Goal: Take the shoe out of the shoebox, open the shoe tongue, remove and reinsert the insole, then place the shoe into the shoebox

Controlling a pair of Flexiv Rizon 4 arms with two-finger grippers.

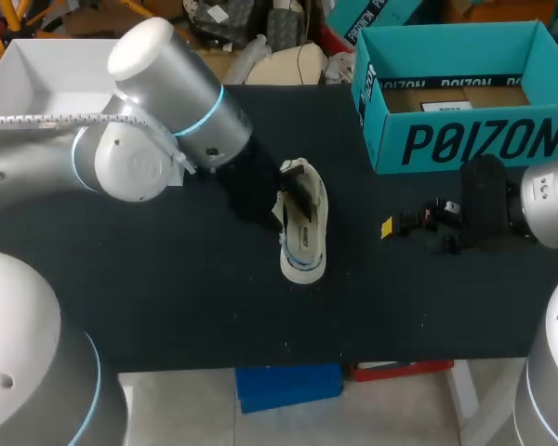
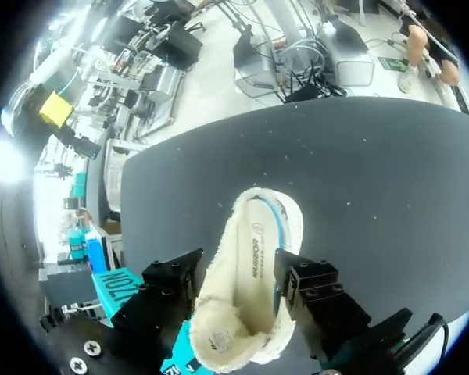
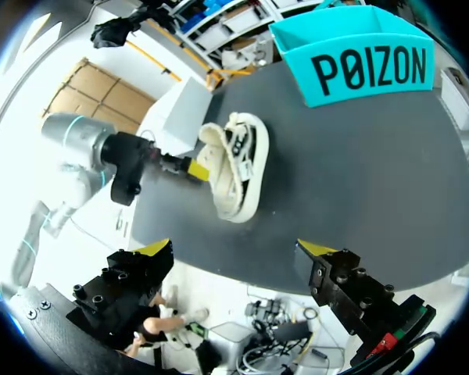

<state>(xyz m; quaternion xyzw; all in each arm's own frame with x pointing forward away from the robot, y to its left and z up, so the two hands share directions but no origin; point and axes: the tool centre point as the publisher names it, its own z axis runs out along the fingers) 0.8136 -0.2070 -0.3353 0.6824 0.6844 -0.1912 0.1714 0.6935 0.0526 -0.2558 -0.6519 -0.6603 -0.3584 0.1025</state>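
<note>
A cream low-top shoe [image 1: 304, 232] lies mid-table with its opening facing up. In the left wrist view its fleecy collar and insole [image 2: 254, 242] show between my left gripper's [image 2: 238, 269] black fingers, which press on both sides of the heel end. From the right wrist view, one yellow tip of that gripper [image 3: 194, 168] rests against the shoe [image 3: 234, 168]. My right gripper [image 1: 388, 227] hovers to the shoe's right with its jaws wide apart and nothing in them; its own view shows its fingertips [image 3: 313, 248] well short of the shoe.
The open teal shoebox [image 1: 465, 139] stands at the back right, seen too in the right wrist view [image 3: 367, 70]. A white box [image 1: 37, 74] sits at the back left. The black tabletop [image 1: 167, 288] ends at its front edge well below the shoe.
</note>
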